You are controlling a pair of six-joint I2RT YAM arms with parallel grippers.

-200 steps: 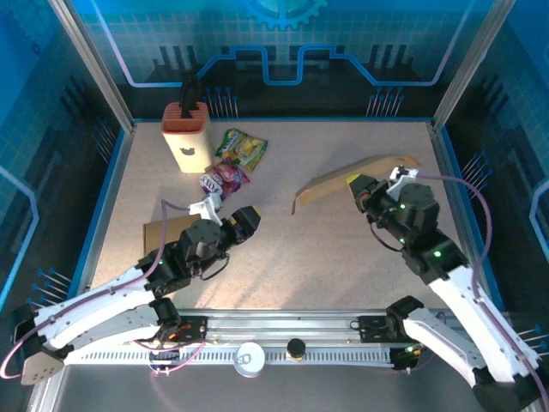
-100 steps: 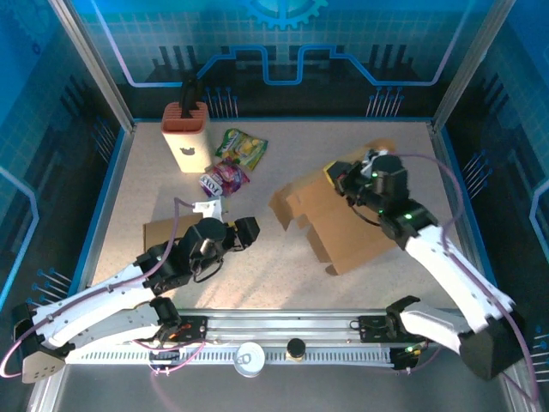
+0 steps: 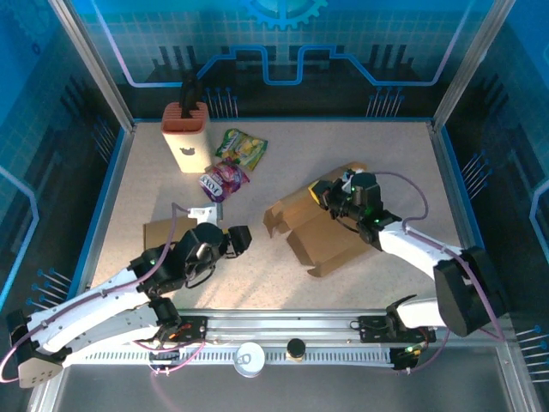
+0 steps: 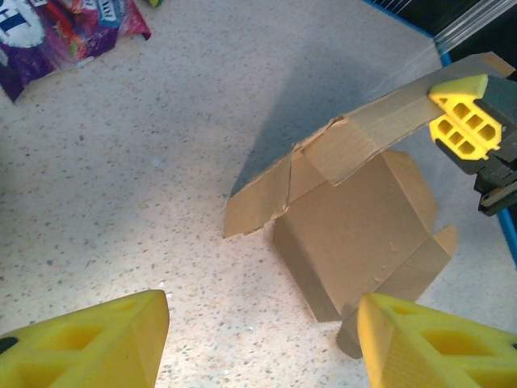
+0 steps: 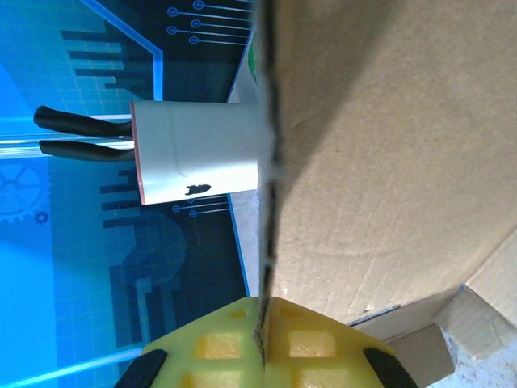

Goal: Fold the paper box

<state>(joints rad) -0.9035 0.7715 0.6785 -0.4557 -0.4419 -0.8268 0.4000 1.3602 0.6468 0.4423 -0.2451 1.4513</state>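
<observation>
Left gripper (image 3: 238, 239): It is wide open and holds nothing. It sits high over the bench (image 3: 283, 154), on the left side.
Way to the box: In the top view the paper box (image 3: 324, 233) lies at 3 o'clock from the left gripper. It is near but not touching. In the left wrist view the box is just ahead, at about 12 to 1 o'clock.
Paper box: It is a flat, open sheet of brown card with flaps. It lies in the middle of the bench, a bit to the right. Its near part rests on the bench and its far edge is lifted up.
Long side: I think it runs from about 8 o'clock to 2 o'clock in the top view. A loose flap sticks out at 9 o'clock, toward the left gripper.
Right gripper (image 3: 324, 194): It is closed tight on the lifted far edge, at the box's 12 o'clock.
Nearer arm: The right one has the box. The left one is free and close.
Next move: I think the left gripper must go toward 3 o'clock to reach the loose flap.
</observation>
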